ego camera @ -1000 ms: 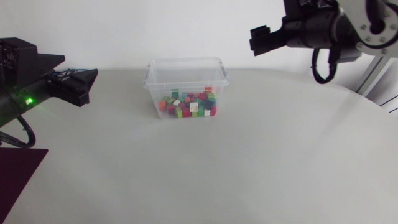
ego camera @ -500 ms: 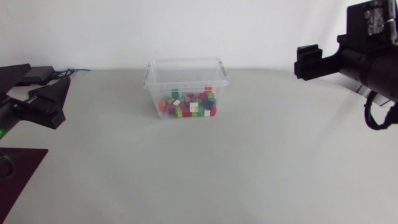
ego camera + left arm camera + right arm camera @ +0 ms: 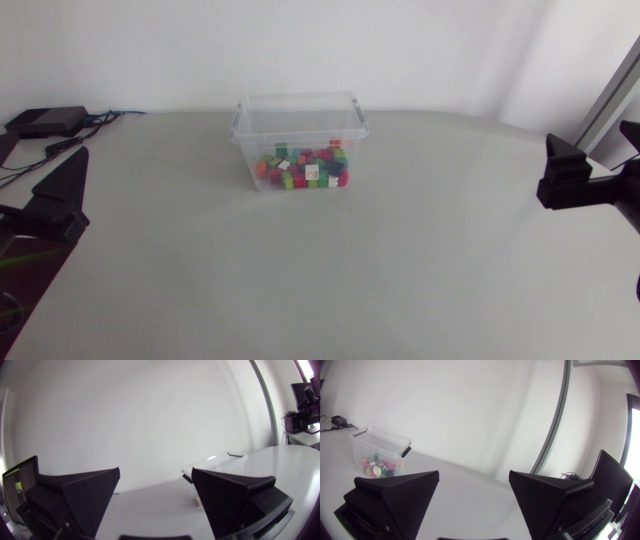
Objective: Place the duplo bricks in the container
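Counter [image 3: 400,260]: pale grey, rounded far edge against a white wall.

Left arm [image 3: 55,205]: high at the counter's left edge, only its dark end link, one wedge finger and the tip of the other inside the head view. It points across the counter toward the wall.

Right arm [image 3: 585,185]: high at the right edge, only its dark end showing, pointing inward.

Container [image 3: 298,98]: clear plastic box, upright, open-topped, at the far middle of the counter near the wall edge. Well apart from both arms, with a broad stretch of counter between it and each. In the left wrist view it sits ahead, partly behind the claw's finger.

Left claw [image 3: 156,472]: fingers spread wide, nothing between them.

Right claw [image 3: 474,474]: fingers spread wide, nothing between them; the container lies ahead and off to one side.

Duplo bricks [image 3: 303,168]: mixed colours, heaped on the container's floor, below its rim.
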